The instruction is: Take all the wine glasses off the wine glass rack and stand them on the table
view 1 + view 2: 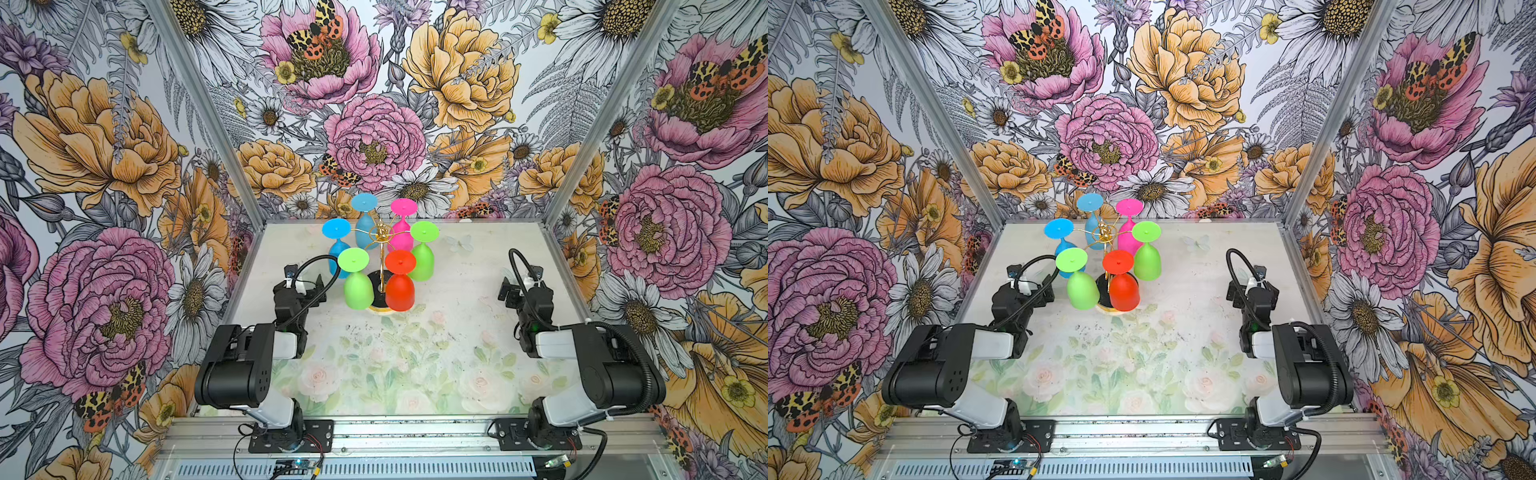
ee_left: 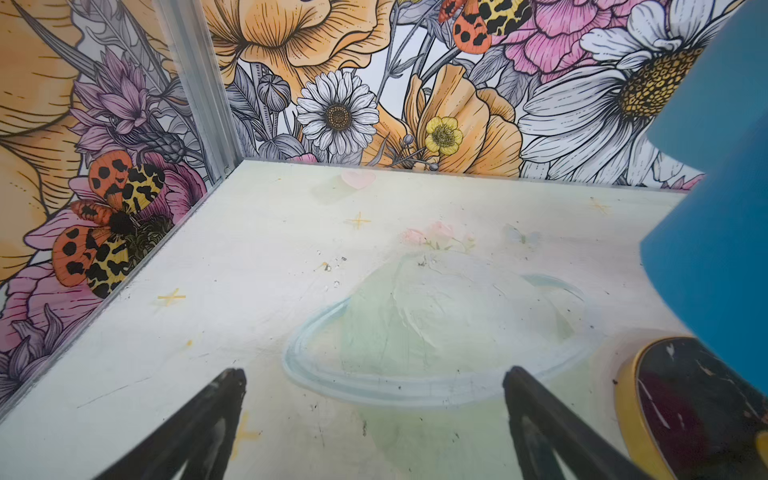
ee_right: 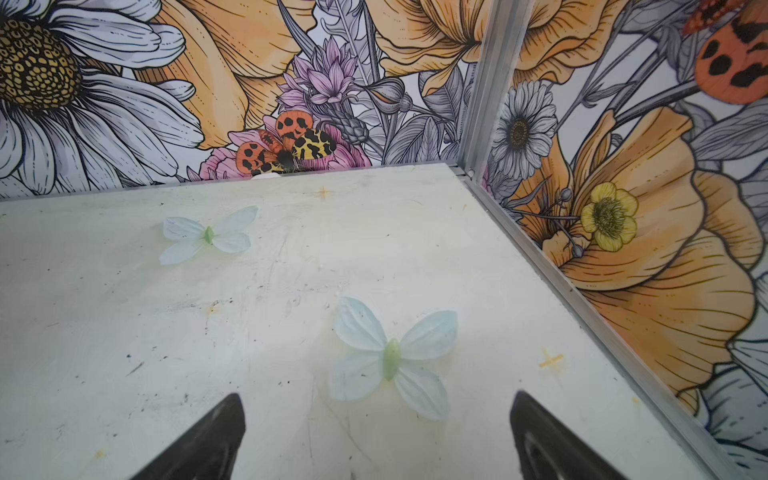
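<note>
Six coloured glasses hang upside down from the wine glass rack (image 1: 380, 233) at the back of the worktop (image 1: 415, 340), none off yet. The green wine glass (image 1: 358, 286) on the rack's front-left arm looks the easiest pick: take the bowl squarely, then slide it out along the wire loop without tipping the slim rack. The left fingers (image 2: 216, 415) gape wide beside the rack's base, holding nothing. The right fingers (image 3: 216, 436), well clear of the rack, are spread just as wide and also empty.

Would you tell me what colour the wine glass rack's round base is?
The base is black with pale flecks, gold-rimmed; clearest in the left wrist view.
</note>
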You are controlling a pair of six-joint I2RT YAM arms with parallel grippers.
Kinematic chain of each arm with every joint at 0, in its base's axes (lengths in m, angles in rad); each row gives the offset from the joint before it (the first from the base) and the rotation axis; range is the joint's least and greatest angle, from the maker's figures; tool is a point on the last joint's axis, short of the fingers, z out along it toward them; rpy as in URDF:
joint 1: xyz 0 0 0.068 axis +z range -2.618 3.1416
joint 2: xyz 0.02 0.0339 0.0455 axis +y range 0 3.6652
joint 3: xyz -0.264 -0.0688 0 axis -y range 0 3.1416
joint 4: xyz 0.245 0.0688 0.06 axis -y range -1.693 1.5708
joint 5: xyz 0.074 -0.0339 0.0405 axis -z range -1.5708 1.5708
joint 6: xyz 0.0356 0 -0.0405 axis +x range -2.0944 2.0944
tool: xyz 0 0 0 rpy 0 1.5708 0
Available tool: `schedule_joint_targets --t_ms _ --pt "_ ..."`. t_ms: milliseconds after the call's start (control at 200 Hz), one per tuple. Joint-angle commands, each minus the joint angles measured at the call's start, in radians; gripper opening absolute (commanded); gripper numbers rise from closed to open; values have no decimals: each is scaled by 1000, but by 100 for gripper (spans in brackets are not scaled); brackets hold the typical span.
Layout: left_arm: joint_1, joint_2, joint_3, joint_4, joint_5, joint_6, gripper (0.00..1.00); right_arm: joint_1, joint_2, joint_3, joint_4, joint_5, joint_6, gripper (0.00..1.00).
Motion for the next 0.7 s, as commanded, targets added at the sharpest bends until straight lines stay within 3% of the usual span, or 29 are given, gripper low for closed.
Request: schedule_joint_targets --t_ms 0,691 --pt "26 0 16 16 64 -10 99 8 3 16 35 -8 -8 99" --pt "40 2 12 25 90 -17 99 7 2 16 34 -8 -7 99"
